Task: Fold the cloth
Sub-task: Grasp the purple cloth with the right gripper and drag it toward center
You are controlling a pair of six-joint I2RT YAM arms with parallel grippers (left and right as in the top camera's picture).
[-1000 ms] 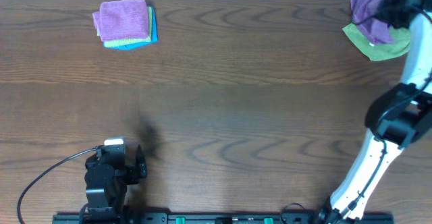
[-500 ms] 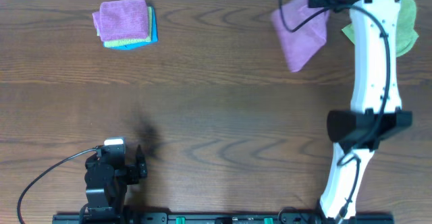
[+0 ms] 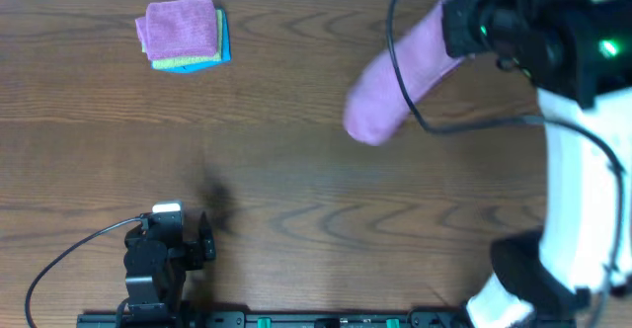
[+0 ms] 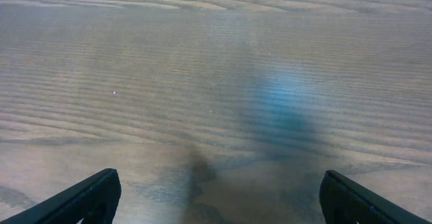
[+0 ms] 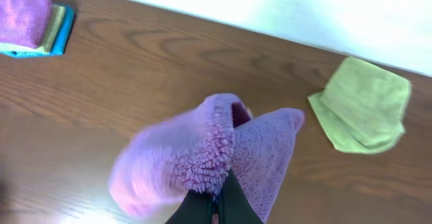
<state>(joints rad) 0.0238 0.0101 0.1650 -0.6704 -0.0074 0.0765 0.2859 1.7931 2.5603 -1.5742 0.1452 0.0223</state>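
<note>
The cloth (image 3: 390,86) hangs from the right gripper (image 5: 216,209), well to the right of the stack of folded cloths (image 3: 184,35) and over bare table (image 3: 296,190). From overhead it is a smeared pinkish-purple tongue, too blurred to show any pile, and the dark wrist (image 3: 484,27) covers the grip.

The right wrist view supplies what the overhead lacks. The two dark fingers (image 5: 196,214) are pressed together on a bunched fold. The cloth spills up from them in two lobes with a shaggy, looped microfibre edge. Its tag cannot be made out.

Only this view shows the lime-green cloth (image 5: 363,106), a flatter, crumpled, roughly square piece. It lies on the wood far to the right of the stack, near the table's back edge.

The stack is a neat square, purple on top with a yellow-green layer and a blue one beneath.

The left gripper (image 4: 219,200) sits toward the front edge from the stack, its jaws wide apart and holding nothing. Its own camera shows two dark fingertips (image 4: 84,198) over matte, straight-grained brown wood.
</note>
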